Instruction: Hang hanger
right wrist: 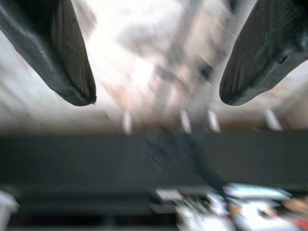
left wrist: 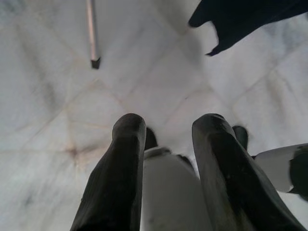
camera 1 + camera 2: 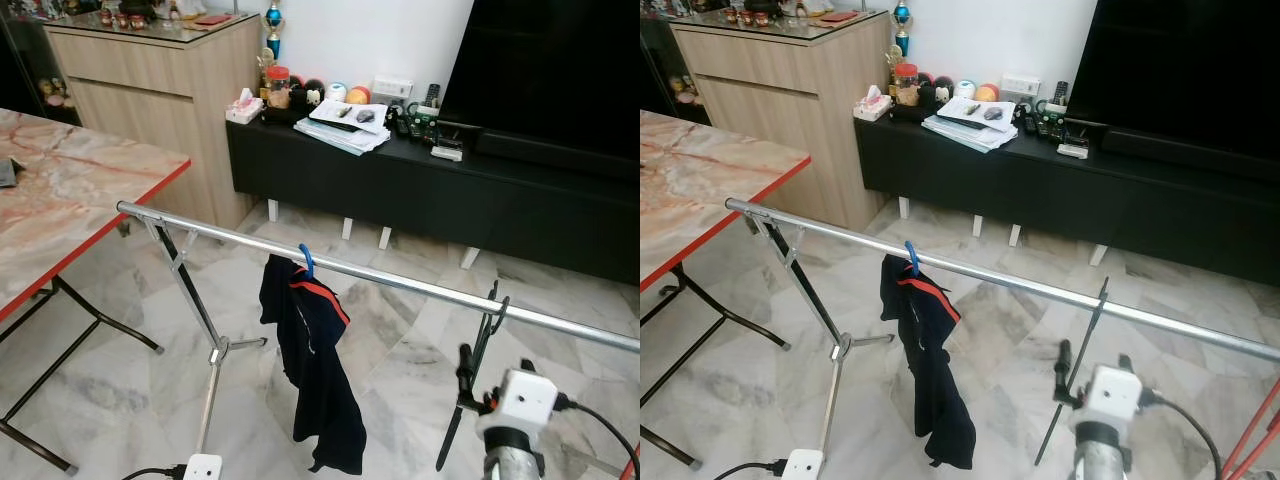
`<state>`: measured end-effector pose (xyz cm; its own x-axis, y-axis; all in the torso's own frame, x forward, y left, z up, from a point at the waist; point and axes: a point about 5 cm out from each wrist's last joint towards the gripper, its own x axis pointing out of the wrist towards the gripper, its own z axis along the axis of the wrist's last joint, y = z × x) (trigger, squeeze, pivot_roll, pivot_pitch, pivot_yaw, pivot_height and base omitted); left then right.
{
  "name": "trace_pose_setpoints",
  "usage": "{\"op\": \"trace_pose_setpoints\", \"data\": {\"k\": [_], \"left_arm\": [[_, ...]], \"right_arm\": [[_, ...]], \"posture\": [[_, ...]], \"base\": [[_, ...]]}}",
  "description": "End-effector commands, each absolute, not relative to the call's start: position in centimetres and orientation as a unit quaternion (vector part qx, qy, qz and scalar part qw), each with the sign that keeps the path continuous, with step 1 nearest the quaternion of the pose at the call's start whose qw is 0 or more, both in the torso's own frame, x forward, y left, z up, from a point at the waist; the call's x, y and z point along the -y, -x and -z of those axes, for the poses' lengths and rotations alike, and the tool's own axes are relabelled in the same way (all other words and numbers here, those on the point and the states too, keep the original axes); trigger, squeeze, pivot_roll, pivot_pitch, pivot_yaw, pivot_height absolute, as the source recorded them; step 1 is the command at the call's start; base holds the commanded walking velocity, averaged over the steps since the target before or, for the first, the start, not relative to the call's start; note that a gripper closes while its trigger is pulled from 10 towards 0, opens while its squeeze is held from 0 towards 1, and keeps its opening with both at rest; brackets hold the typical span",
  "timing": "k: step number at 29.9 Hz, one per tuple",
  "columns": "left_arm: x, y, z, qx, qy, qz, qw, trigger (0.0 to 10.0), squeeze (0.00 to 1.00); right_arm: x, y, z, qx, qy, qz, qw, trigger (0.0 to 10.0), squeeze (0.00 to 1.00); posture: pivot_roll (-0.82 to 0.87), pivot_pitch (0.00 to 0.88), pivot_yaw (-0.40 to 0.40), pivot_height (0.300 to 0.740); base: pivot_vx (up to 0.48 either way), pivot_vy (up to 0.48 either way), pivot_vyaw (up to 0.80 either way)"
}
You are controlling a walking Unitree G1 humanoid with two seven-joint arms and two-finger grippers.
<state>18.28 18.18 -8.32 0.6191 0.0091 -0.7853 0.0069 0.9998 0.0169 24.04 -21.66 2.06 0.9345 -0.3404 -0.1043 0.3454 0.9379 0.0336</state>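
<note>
Marble floor (image 3: 400, 350) is spreading under one chrome rail (image 3: 400, 283), which is crossing the room between a marble worktop (image 3: 70, 190) and a black TV console (image 3: 420, 180). One dark garment (image 3: 312, 360) is hanging on a blue hanger (image 3: 306, 260). One black hanger (image 3: 480, 350) is hooking over the rail, just above the right claw (image 1: 154, 72), its fingers parted, grasping nothing. Left claw (image 2: 168, 159) is hanging released over the floor.
</note>
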Motion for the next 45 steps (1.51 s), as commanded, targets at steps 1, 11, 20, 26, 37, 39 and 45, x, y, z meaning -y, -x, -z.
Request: {"op": "trace_pose_setpoints", "data": {"k": [1, 11, 20, 26, 37, 39, 45], "left_arm": [[-18.2, -17.7, 8.6, -0.449, -0.016, 0.002, 0.893, 10.0, 0.00], [-20.1, -16.6, 8.8, -0.453, -0.024, -0.020, 0.891, 10.0, 0.00], [-25.2, -15.9, 7.8, -0.423, -0.035, -0.134, 0.896, 10.0, 0.00], [-26.4, -16.2, 7.0, -0.388, -0.048, -0.141, 0.909, 10.0, 0.00], [-24.7, -15.9, 7.7, -0.403, -0.036, -0.104, 0.909, 10.0, 0.00], [-24.5, -15.9, 7.8, -0.404, -0.027, -0.101, 0.909, 10.0, 0.00], [-24.1, -16.1, 7.8, -0.403, -0.019, -0.088, 0.911, 10.0, 0.00]], "right_arm": [[22.3, -23.3, -0.9, -0.091, -0.036, 0.205, 0.974, 10.0, 0.00], [22.6, -21.9, 4.2, -0.274, -0.110, 0.245, 0.923, 10.0, 0.00], [20.9, -20.2, 6.7, -0.383, -0.026, 0.142, 0.912, 10.0, 0.00], [20.5, -17.4, 8.4, -0.444, 0.009, 0.112, 0.889, 10.0, 0.00], [19.8, -16.6, 8.9, -0.456, -0.018, 0.111, 0.883, 10.0, 0.00], [19.5, -16.9, 8.9, -0.453, -0.022, 0.112, 0.884, 10.0, 0.00], [19.0, -17.3, 8.7, -0.447, -0.029, 0.098, 0.889, 10.0, 0.00]], "posture": [[0.05, 0.022, -0.060, 0.740], [0.06, 0.012, -0.053, 0.740], [0.07, 0.017, -0.043, 0.740], [0.08, 0.022, -0.036, 0.740], [0.06, 0.033, -0.026, 0.740], [0.06, 0.032, -0.025, 0.740], [0.06, 0.023, -0.027, 0.740]], "base": [[0.000, 0.000, 0.00], [0.000, 0.000, 0.00], [0.000, 0.000, 0.00], [0.000, 0.000, 0.00], [0.000, 0.000, 0.00], [0.000, 0.000, 0.00], [0.000, 0.000, 0.00]]}}
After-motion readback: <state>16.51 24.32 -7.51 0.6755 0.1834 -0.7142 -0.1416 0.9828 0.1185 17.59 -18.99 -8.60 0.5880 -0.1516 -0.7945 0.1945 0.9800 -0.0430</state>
